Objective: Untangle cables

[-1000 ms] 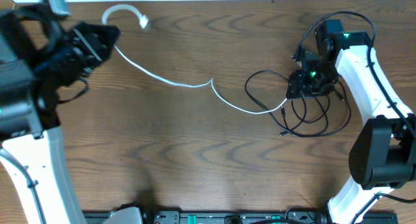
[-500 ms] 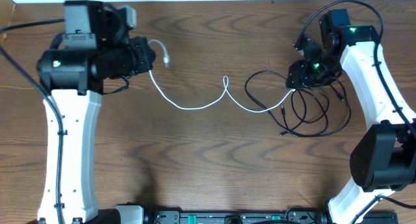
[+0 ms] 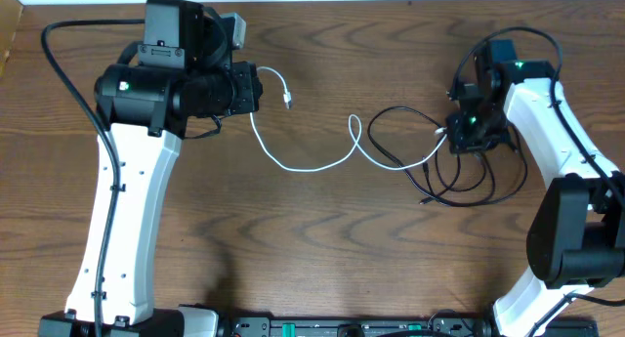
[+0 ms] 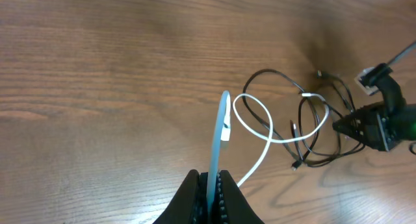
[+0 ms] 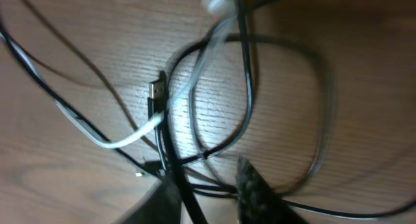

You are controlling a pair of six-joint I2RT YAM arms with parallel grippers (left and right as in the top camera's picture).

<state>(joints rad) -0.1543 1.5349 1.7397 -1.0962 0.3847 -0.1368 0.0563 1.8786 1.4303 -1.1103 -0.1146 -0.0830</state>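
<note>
Progress looks partial. The white cable (image 3: 298, 168) lies drawn out across the counter (image 3: 293, 269) in a slack curve with one small loop. Its far end is threaded into the loose loops of the black cable (image 5: 246, 74), so separating the two is judged to be the work left.

The left gripper (image 4: 211, 182) has its jaws closed on the white cable near its plug (image 3: 288, 100), which pokes out just beyond the jaws. From there the thin cord trails away towards the other arm.

The black cable is piled in several overlapping rings directly under the right gripper (image 3: 469, 132). One strand runs between its jaws, but blur hides whether they clamp it. A small black plug lies on the counter just ahead of them.
</note>
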